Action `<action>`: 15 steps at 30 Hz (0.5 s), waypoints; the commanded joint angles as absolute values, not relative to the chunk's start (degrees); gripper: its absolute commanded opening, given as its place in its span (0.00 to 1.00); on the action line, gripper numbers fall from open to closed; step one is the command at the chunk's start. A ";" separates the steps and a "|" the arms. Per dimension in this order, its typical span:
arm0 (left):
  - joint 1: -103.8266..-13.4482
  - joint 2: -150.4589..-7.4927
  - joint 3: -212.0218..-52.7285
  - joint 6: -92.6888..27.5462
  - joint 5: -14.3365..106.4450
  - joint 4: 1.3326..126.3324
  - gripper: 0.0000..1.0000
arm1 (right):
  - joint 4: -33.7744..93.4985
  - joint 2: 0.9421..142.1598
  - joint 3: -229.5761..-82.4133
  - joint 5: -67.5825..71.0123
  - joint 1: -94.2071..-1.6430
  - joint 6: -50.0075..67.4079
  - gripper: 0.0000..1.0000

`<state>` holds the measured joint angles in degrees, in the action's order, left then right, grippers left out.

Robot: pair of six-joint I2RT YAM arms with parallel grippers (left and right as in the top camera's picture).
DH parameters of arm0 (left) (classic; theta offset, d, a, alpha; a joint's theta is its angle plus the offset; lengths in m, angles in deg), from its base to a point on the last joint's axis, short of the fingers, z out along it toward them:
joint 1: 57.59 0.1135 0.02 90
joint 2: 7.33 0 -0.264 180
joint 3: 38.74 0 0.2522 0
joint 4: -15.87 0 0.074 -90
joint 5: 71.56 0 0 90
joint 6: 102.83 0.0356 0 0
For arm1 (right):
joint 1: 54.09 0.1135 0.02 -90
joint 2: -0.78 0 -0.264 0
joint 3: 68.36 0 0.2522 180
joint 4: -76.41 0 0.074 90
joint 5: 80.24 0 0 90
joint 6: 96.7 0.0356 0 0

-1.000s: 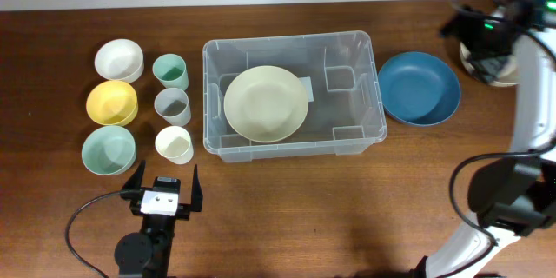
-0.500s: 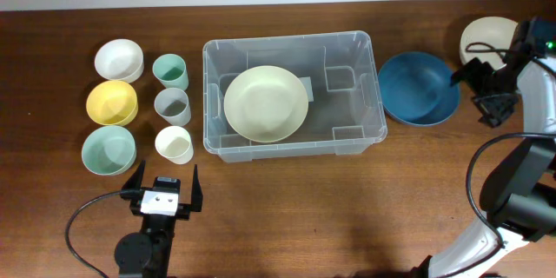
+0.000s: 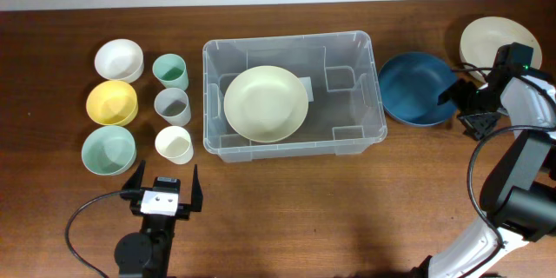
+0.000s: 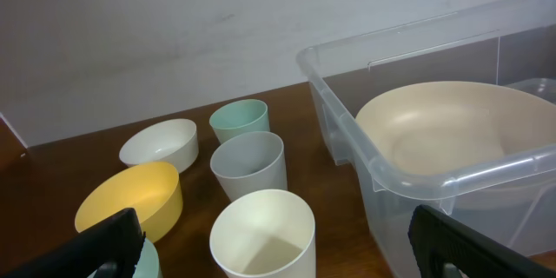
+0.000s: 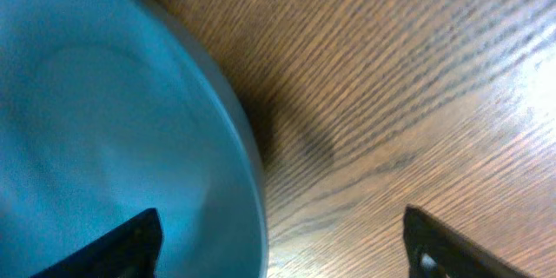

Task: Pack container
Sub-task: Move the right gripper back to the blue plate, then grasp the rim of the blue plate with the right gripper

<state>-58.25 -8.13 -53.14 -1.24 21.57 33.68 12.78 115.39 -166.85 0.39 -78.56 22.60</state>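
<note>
The clear container (image 3: 347, 52) stands mid-table with a cream plate (image 3: 266, 102) inside; it also shows in the left wrist view (image 4: 347, 104) with the plate (image 4: 452, 135). A blue plate (image 3: 415, 87) lies right of it. My right gripper (image 3: 463, 104) is open, its fingers straddling the blue plate's right rim (image 5: 248, 152) just above it. My left gripper (image 3: 163, 193) is open and empty at the front left, facing a cream cup (image 4: 262, 233).
Left of the container stand a white bowl (image 3: 118, 59), a yellow bowl (image 3: 111, 102), a pale green bowl (image 3: 108, 149), a green cup (image 3: 171, 71), a grey cup (image 3: 172, 105) and a cream cup (image 3: 174, 144). A cream plate (image 3: 495, 42) lies far right.
My right arm has swung from the far-right cream plate down to the blue plate's right rim. The left arm has not moved.
</note>
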 commanded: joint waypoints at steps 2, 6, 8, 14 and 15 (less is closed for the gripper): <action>-57.95 -7.73 -53.01 -0.52 21.42 34.03 1.00 | 13.20 115.49 -166.30 -0.11 -78.78 22.25 0.70; -57.95 -7.73 -53.01 -0.52 21.42 34.01 1.00 | 13.37 115.58 -165.69 -0.09 -78.75 22.23 0.69; -57.95 -7.73 -53.01 -0.52 21.42 34.03 1.00 | 13.83 115.58 -165.05 -0.09 -78.75 22.25 0.69; -57.95 -7.73 -53.01 -0.52 21.42 34.03 1.00 | 15.80 115.58 -163.28 -0.11 -78.75 22.49 0.62; -57.95 -7.73 -53.01 -0.52 21.42 34.01 1.00 | 15.91 115.58 -163.20 -0.11 -78.75 22.51 0.62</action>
